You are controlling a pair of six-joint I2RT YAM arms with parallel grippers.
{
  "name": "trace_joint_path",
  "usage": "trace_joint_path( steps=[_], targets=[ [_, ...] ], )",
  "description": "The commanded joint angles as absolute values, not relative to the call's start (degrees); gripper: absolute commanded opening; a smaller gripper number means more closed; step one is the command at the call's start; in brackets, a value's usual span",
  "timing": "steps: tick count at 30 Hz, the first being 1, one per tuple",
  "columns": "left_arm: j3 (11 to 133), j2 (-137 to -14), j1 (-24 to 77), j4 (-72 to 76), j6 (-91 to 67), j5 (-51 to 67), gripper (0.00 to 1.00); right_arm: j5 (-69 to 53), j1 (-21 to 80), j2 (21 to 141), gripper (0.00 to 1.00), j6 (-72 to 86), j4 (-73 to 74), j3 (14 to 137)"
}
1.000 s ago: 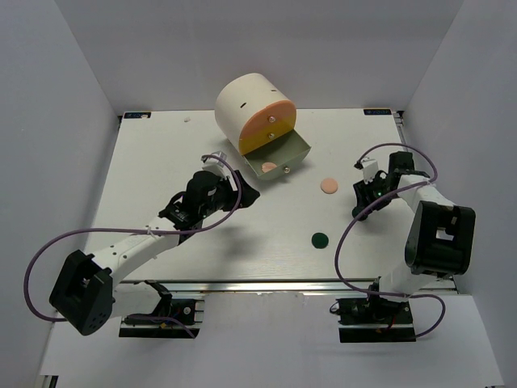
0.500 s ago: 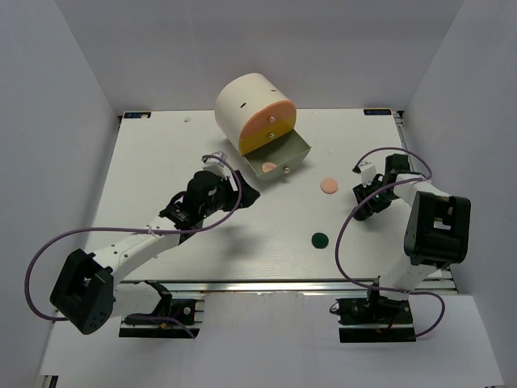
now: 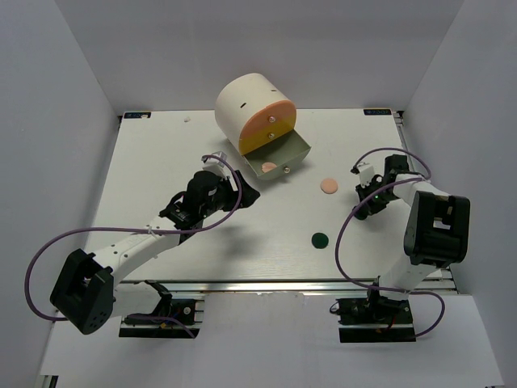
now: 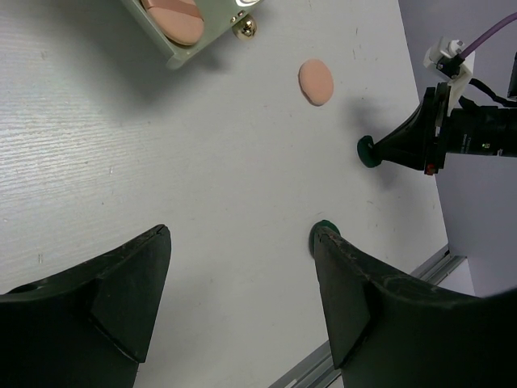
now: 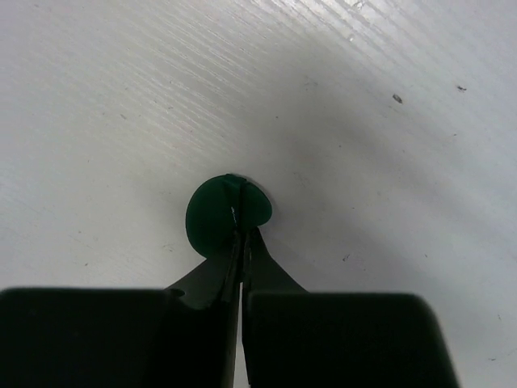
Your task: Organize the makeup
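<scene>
A dark green disc [image 5: 206, 220] lies puckered on the white table. My right gripper [image 5: 237, 206] is shut, and its thin tips cross the middle of that disc from above; the disc is pinched between them. From the left wrist this disc [image 4: 367, 152] shows at the right gripper's tip [image 4: 381, 150]. A second dark green disc [image 3: 320, 239] lies nearer the front, half hidden behind a left finger [image 4: 347, 291]. A peach-pink disc [image 3: 328, 186] lies on the bare table. My left gripper [image 4: 242, 242] hangs open over bare table, empty.
The cream cylinder [image 3: 254, 109] stands at the back with its lower drawer [image 3: 300, 153] pulled out, a peach-pink disc [image 3: 271, 167] inside. The table's front metal rail [image 4: 380, 339] runs close to the left gripper. White walls enclose the sides.
My right gripper has shut from partly open and moved slightly down, with its tips pinching the green disc. The left arm has not moved.
</scene>
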State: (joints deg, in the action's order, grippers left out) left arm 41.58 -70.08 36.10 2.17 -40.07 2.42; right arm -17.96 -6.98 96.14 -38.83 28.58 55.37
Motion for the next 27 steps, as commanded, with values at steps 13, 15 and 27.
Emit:
trace_joint_path(
  steps=[13, 15, 27],
  targets=[
    [40.8, -67.4, 35.9, 1.8, -40.1, 0.8, 0.82, -37.8, 3.9, 91.2, 0.0, -32.0, 24.9, 72.8],
    [40.5, -67.1, 35.9, 1.1, -40.2, -1.0, 0.82, -34.2, 8.1, 92.5, 0.0, -28.5, 20.8, 76.0],
    [38.9, -62.1, 35.9, -2.4, -41.1, -4.4, 0.82, -18.5, 21.7, 107.0, 0.0, -15.6, 8.5, 94.7]
  ],
)
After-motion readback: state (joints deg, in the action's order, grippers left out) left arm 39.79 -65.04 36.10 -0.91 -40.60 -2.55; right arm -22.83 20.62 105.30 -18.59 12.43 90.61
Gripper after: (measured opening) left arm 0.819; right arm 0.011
